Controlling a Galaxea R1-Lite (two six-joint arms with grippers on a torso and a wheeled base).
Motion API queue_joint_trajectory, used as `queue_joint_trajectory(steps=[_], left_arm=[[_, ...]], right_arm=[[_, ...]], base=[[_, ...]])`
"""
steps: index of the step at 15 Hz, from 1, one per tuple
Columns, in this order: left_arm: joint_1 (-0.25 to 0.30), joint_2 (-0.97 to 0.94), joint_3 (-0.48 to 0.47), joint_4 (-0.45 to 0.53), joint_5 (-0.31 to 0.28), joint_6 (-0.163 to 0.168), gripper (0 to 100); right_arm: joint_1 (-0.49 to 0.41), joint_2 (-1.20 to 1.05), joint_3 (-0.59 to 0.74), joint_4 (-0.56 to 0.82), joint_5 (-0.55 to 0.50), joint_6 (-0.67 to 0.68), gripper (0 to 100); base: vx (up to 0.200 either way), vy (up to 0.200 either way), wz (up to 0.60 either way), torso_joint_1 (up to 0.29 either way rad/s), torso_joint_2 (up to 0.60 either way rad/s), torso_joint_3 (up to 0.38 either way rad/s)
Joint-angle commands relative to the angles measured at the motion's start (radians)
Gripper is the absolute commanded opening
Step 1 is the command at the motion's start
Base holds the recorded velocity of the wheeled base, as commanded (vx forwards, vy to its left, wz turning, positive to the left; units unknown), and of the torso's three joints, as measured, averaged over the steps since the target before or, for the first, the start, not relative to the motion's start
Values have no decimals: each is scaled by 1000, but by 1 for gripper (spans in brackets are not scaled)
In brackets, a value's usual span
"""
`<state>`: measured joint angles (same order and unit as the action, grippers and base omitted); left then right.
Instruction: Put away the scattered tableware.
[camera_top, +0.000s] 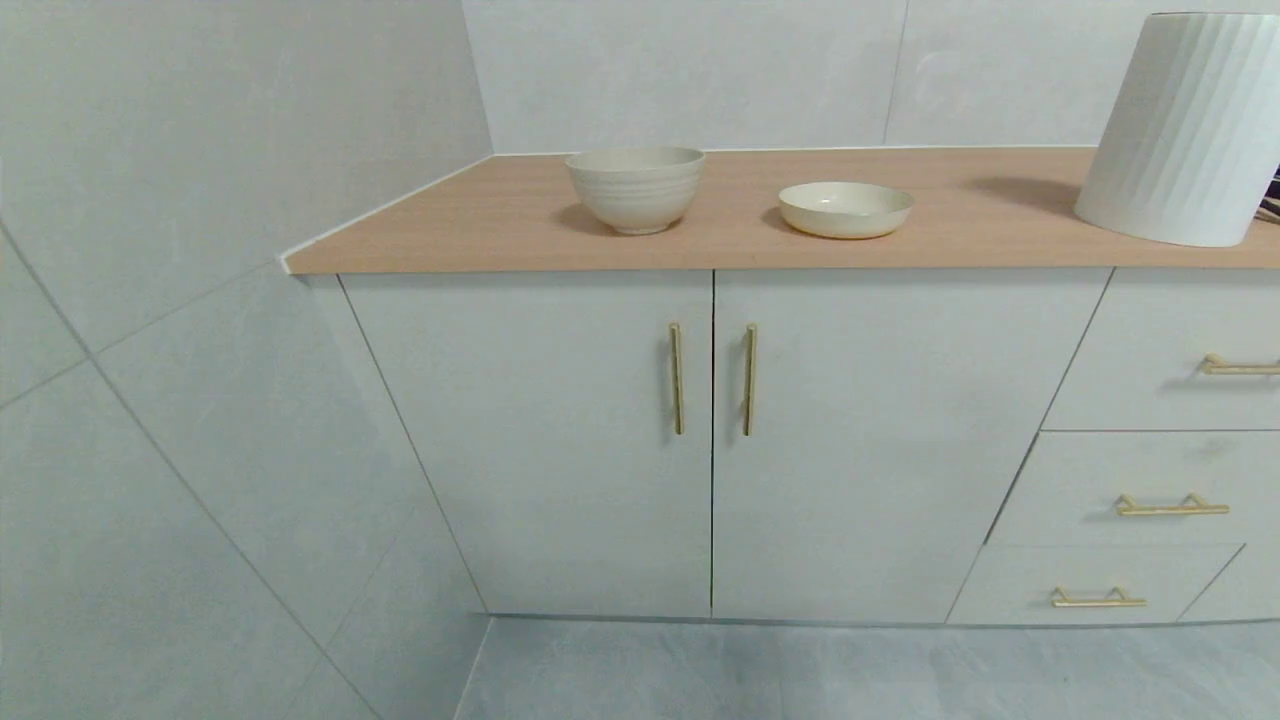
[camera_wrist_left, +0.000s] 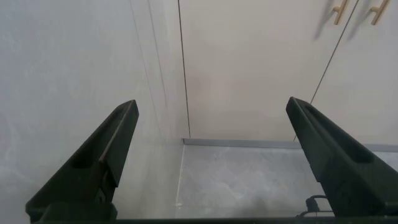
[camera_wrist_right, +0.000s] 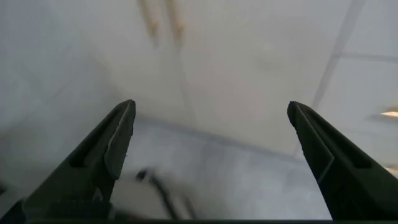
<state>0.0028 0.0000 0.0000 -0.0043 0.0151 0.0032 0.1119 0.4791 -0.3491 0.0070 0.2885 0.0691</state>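
Note:
A deep cream ribbed bowl (camera_top: 636, 187) stands on the wooden countertop (camera_top: 500, 225), left of a shallow cream dish (camera_top: 846, 208). Below them are two shut white cabinet doors (camera_top: 540, 440) with gold handles (camera_top: 677, 378). My left gripper (camera_wrist_left: 211, 109) hangs open low down, facing the foot of the cabinet and the floor, with nothing between its fingers (camera_wrist_left: 106, 155). My right gripper (camera_wrist_right: 211, 111) is also open and empty, held low before the cabinet front.
A tall white ribbed container (camera_top: 1185, 125) stands at the counter's right end. Three drawers (camera_top: 1170, 505) with gold pulls lie right of the doors. A tiled wall (camera_top: 180, 350) closes the left side; grey floor (camera_top: 800, 670) lies in front.

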Motion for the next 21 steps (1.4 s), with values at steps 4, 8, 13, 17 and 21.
queue_joint_trajectory(steps=[4,8,13,17,21], left_arm=[[0,0,0,0,0,0,100],[0,0,0,0,0,0,100],[0,0,0,0,0,0,100],[0,0,0,0,0,0,100],[0,0,0,1,0,0,100]], right_arm=[[227,550,-231,-44,21,17,100],[295,854,-364,-196,24,49,100],[356,1079,-551,-279,27,81,100],[368,1319,-758,-283,29,92,100],[370,1495,-904,-294,24,161,100]], base=[[0,0,0,0,0,0],[0,0,0,0,0,0],[0,0,0,0,0,0],[0,0,0,0,0,0],[0,0,0,0,0,0]])
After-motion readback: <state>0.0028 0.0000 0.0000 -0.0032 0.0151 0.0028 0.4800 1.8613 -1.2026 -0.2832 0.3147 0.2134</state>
